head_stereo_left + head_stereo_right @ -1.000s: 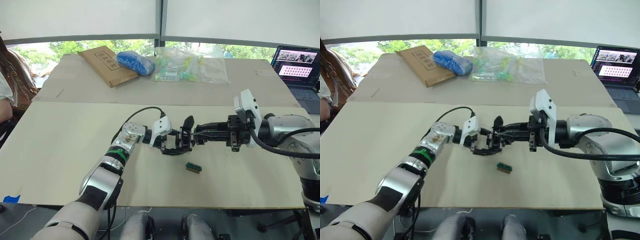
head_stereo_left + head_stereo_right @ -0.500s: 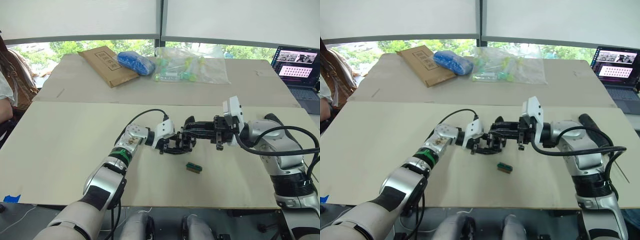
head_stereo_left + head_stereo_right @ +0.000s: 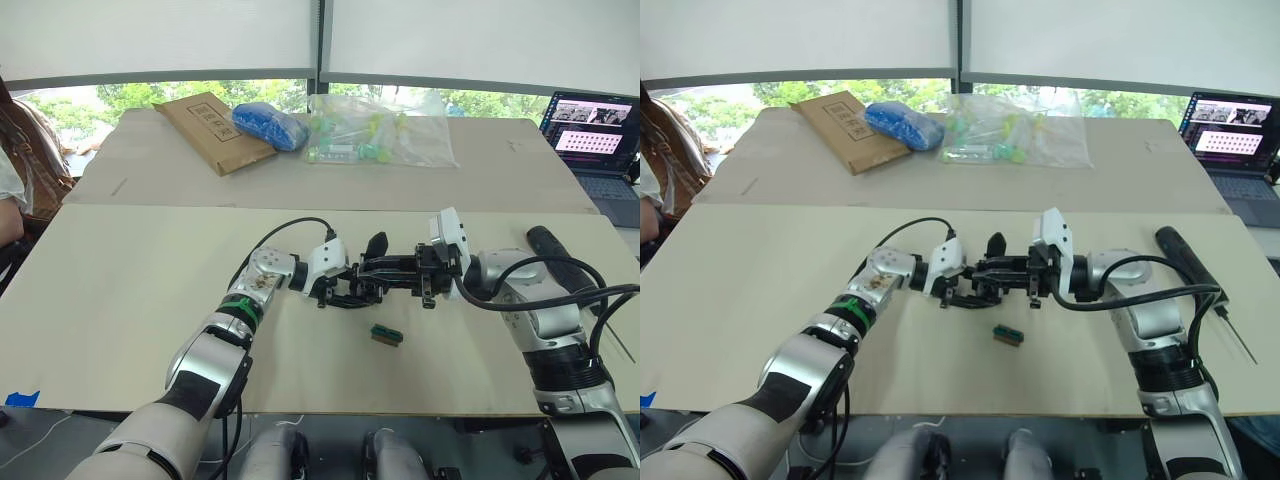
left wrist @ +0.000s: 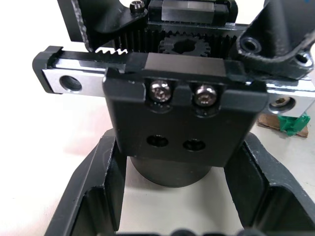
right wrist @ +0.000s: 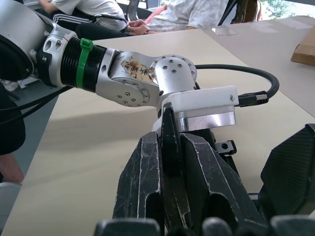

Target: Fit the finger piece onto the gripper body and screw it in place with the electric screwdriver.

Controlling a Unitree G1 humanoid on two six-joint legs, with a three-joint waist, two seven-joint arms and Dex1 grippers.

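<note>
The two head views look forward and down from above over the pale beige table (image 3: 120,290), taking in nearly the same stretch of it (one set slightly to the side of the other). The left wrist view sits very close to the small black geared gripper body (image 4: 179,113), looking along its own fingers. The right wrist view faces the silver left arm (image 5: 128,78) across the table, close in.

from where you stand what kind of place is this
Probably a robotics lab or workshop beside windows. A board-covered work table carries a gripper body under assembly and an electric screwdriver, a laptop runs at the far right corner, and bagged parts sit at the back.
</note>
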